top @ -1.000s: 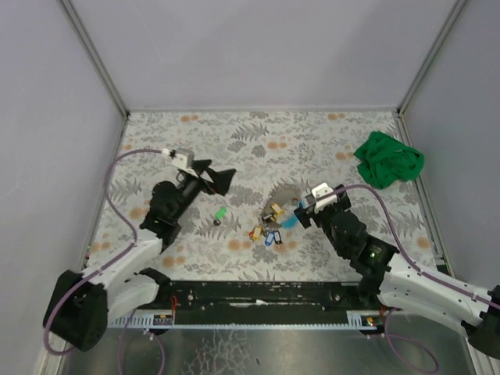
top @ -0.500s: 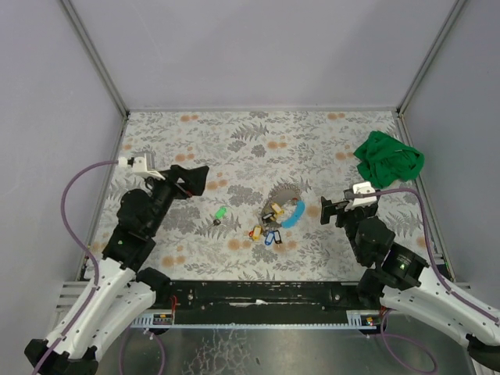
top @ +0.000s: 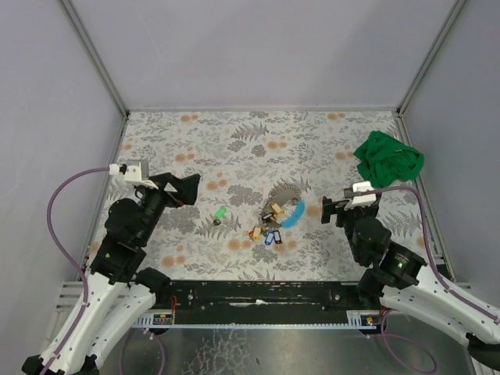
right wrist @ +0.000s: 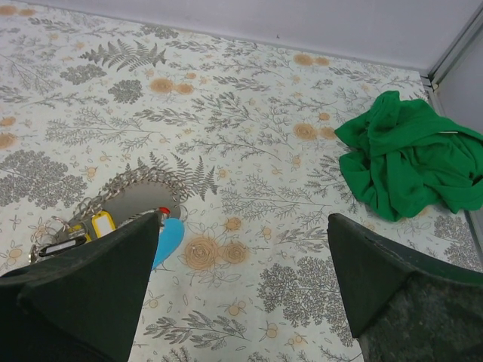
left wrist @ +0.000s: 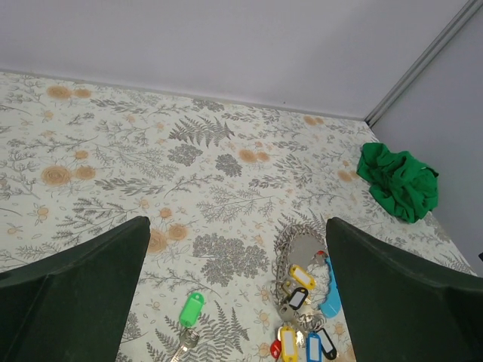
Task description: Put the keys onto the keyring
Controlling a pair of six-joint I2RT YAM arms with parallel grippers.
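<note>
Pale lilac walls with metal corner posts are seen round a table covered by a floral-patterned cloth (top: 234, 141) of grey ferns and orange blooms. At the left, the left gripper (top: 190, 190) is held above the cloth with its black fingers (left wrist: 83, 279) spread wide apart, and nothing is held between them. Just right of it, a small metal key with a bright green plastic cap (top: 221, 212) is laid flat on the cloth by itself, apart from both grippers. Further right, near the middle of the table, a bunch of capped keys and tags (left wrist: 302, 317) is gathered at the near side of a coiled metal chain (left wrist: 290, 237), with a light blue curved piece (right wrist: 167, 240) at its right edge. A small key with a yellow-orange cap (top: 256, 231) is found at the near left of this bunch; whether it is threaded on a ring cannot be told. To the right of the bunch, the right gripper (top: 332, 209) is likewise spread wide with nothing gripped. At the far right, a crumpled green cloth (top: 388, 160) is left beside the wall.
</note>
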